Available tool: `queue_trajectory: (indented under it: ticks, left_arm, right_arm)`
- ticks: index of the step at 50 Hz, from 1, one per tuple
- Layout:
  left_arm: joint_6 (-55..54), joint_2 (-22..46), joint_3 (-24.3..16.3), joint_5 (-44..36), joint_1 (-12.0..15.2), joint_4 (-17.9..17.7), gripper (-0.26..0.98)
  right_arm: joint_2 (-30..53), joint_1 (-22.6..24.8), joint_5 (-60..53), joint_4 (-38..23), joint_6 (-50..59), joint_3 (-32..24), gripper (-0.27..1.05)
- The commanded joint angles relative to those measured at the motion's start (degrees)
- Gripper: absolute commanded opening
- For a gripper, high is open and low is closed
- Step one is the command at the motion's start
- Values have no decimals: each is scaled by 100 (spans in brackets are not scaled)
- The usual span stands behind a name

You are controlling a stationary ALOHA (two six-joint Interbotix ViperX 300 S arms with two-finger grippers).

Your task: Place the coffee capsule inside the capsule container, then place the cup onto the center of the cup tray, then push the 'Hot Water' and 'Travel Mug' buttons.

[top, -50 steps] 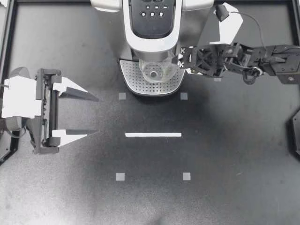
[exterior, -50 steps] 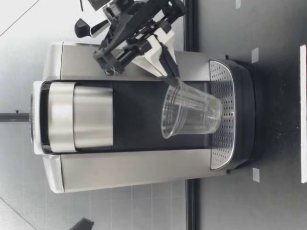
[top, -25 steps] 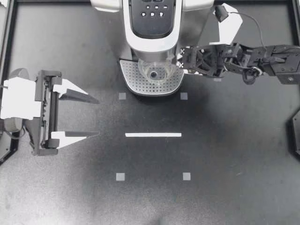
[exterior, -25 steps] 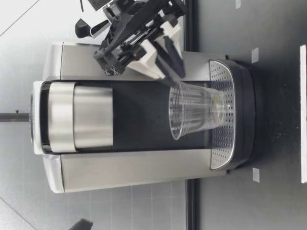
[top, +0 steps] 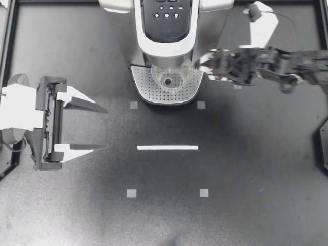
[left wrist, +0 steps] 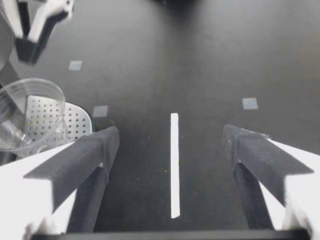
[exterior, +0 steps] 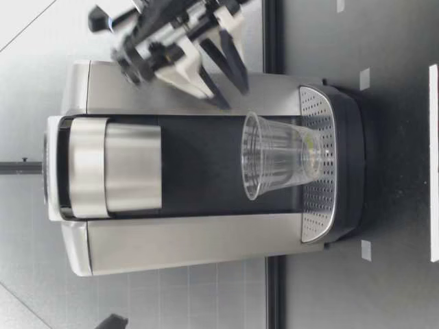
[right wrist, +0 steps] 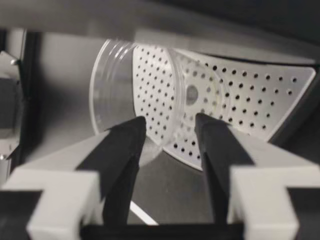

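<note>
A clear plastic cup [top: 171,78] stands upright on the perforated cup tray [top: 146,91] of the coffee machine [top: 166,31], under its brew head. My right gripper [top: 201,63] is open just beside the cup's rim, touching nothing. In the low view the cup [exterior: 278,164] rests on the tray [exterior: 317,212] and my right gripper [exterior: 234,94] hangs above and beside it. The right wrist view has the cup [right wrist: 125,90] ahead of the right gripper [right wrist: 170,125]. My left gripper [top: 102,127] is open and empty, far off; the left wrist view catches the cup [left wrist: 27,115] beside it.
The machine's buttons [top: 166,10] sit on its top panel. A white tape line [top: 167,147] and small square markers [top: 134,105] lie on the black table in front of the tray. A black frame [top: 7,51] borders the table.
My right gripper opened and let go of the cup's rim. The cup went from tilted to upright on the tray. The right gripper then drew back and up.
</note>
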Motion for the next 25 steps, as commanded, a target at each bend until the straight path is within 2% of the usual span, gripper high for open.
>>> queue_trajectory:
  ticks: [1,10,17,25]
  left_arm:
    - [-9,-44,-70,-26,18,18,78]
    - [-70,0,-26,-26,18,-70,78]
    - [-141,97,-9,-26,18,-176,78]
    - [-299,352,-35,-26,18,-220,78]
  right_arm:
    - [-378,9,-18,-114,-9,53,50]
    - [-923,246,-123,-765,-88,510,50]
    - [-1063,633,-308,-1758,-352,756,50]
    - [-1002,1125,-439,-2874,-738,782,50]
